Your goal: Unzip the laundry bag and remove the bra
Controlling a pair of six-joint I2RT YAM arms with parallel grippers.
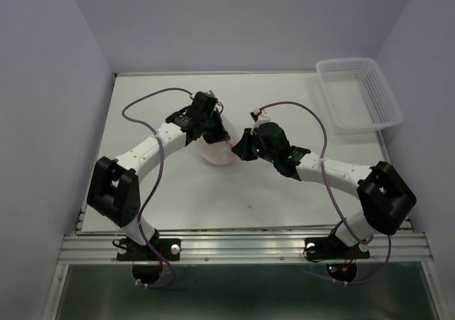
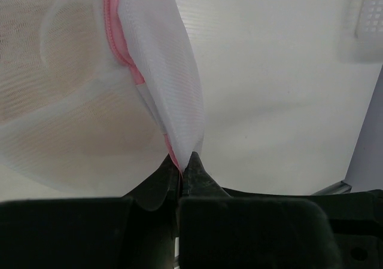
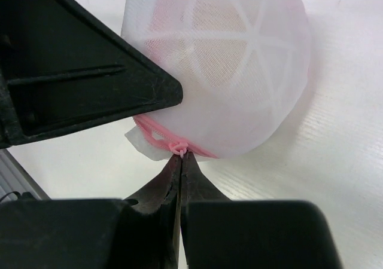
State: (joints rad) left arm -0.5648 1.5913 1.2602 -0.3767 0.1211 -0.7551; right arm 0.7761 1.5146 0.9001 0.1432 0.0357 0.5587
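Note:
The laundry bag (image 1: 219, 148), a rounded white mesh pouch with a pink zipper rim, sits mid-table between both grippers. My left gripper (image 2: 181, 161) is shut on the bag's white edge beside the pink zipper (image 2: 114, 27). My right gripper (image 3: 181, 156) is shut on the pink zipper pull (image 3: 178, 146) at the bag's near rim (image 3: 227, 60). The peach-tan bra (image 2: 48, 119) shows faintly through the mesh, still inside. In the top view the left gripper (image 1: 212, 124) is at the bag's far side and the right gripper (image 1: 238, 148) at its right side.
A white plastic lattice basket (image 1: 359, 92) stands at the table's far right corner. The left arm's black finger (image 3: 90, 78) fills the upper left of the right wrist view. Purple cables loop over both arms.

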